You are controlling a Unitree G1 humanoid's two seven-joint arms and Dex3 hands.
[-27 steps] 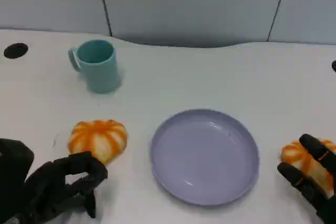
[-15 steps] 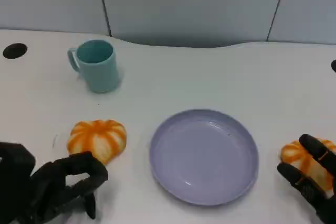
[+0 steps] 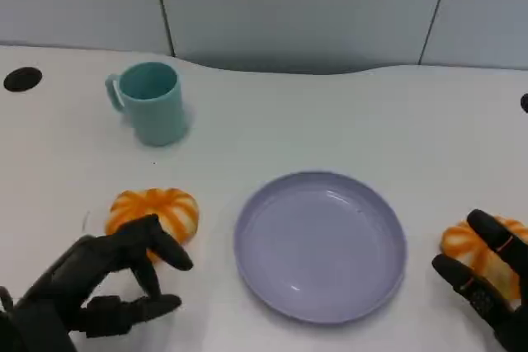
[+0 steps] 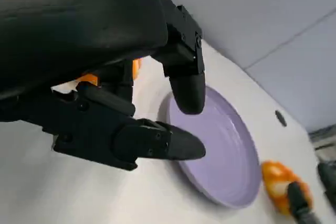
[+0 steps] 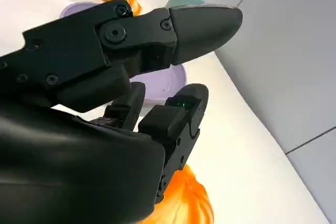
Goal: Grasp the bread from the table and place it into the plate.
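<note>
Bread comes in two pieces: one bread (image 3: 153,212) left of the one plate (image 3: 320,245), another bread (image 3: 474,249) right of it. My left hand (image 3: 95,286) hangs spread and holds nothing. My right hand (image 3: 487,286) has its fingers over the right bread. One cup (image 3: 151,103) stands behind.

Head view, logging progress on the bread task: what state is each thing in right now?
Round lavender plate: flat on the table, nothing in it.
Orange striped bread left of the plate: on the table, not gripped.
Orange striped bread right of the plate: on the table, right hand's fingers over it.
Teal mug: upright, handle to the picture's left.
Left hand: fingers apart, holding nothing.
Right hand: grip unclear.
</note>
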